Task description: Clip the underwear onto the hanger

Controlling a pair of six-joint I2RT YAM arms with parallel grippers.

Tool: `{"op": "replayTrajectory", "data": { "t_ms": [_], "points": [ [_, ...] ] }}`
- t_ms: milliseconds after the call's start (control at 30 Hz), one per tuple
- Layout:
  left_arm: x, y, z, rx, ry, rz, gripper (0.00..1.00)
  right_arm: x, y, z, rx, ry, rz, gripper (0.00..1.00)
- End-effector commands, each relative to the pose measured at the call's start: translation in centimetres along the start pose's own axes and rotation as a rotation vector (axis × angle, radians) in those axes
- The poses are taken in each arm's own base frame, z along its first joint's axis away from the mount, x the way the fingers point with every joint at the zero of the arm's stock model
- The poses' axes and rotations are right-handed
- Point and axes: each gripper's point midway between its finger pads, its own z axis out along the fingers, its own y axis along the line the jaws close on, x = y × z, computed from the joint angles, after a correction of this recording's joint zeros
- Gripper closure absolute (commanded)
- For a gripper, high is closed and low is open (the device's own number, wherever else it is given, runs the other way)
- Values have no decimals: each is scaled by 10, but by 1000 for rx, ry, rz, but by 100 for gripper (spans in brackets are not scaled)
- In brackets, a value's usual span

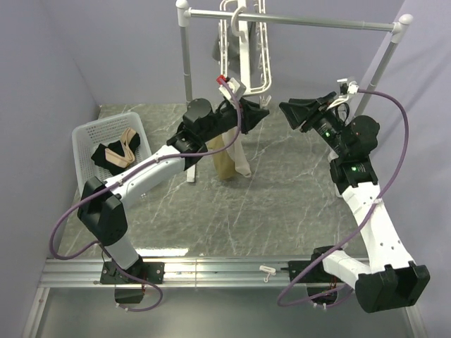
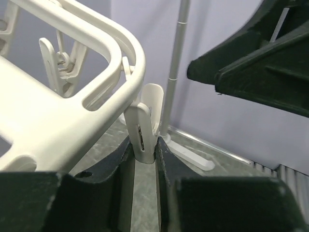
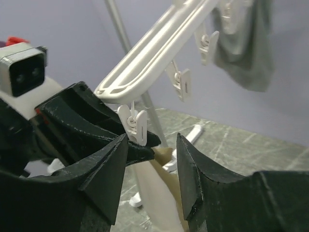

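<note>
- Your left gripper (image 2: 145,151) is clamped on one white clip (image 2: 144,126) at the corner of the hanger (image 2: 48,121), with a finger tight against each side of it.
- And the right?
- Your right gripper (image 3: 152,140) has its jaws apart with nothing between them. It faces the left one, close by.
- Where's the underwear?
- One underwear (image 1: 224,160), tan, hangs straight down under the left gripper, below the pinched clip. You can't tell from any view whether that clip bites the fabric.
- Counts?
- One hanger, hooked on one silver rail stand (image 1: 296,21).
- In the right wrist view, three clips are clear along the near bar, counting the pinched one.
- One grey garment (image 1: 220,46) hangs at the hanger's far end.
- One white basket (image 1: 84,137) sits on the table to your left, holding black and beige cloth pieces (image 1: 116,155). Their number is unclear.
- One loose clip (image 1: 266,272) lies on the base rail (image 1: 211,271) between your two arm bases.
</note>
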Motion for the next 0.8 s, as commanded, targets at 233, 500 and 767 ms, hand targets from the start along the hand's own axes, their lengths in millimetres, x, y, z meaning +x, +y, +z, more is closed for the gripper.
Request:
{"op": "replayTrajectory", "data": {
  "t_ms": [233, 500, 767],
  "points": [
    [-45, -39, -11, 252, -63, -110, 100, -13, 43, 10, -329, 34, 44, 44],
    [-42, -44, -12, 290, -49, -134, 99, -12, 48, 14, -378, 45, 75, 43],
    [-37, -47, -8, 319, -23, -148, 99, -13, 49, 18, -403, 46, 95, 49]
  ]
}}
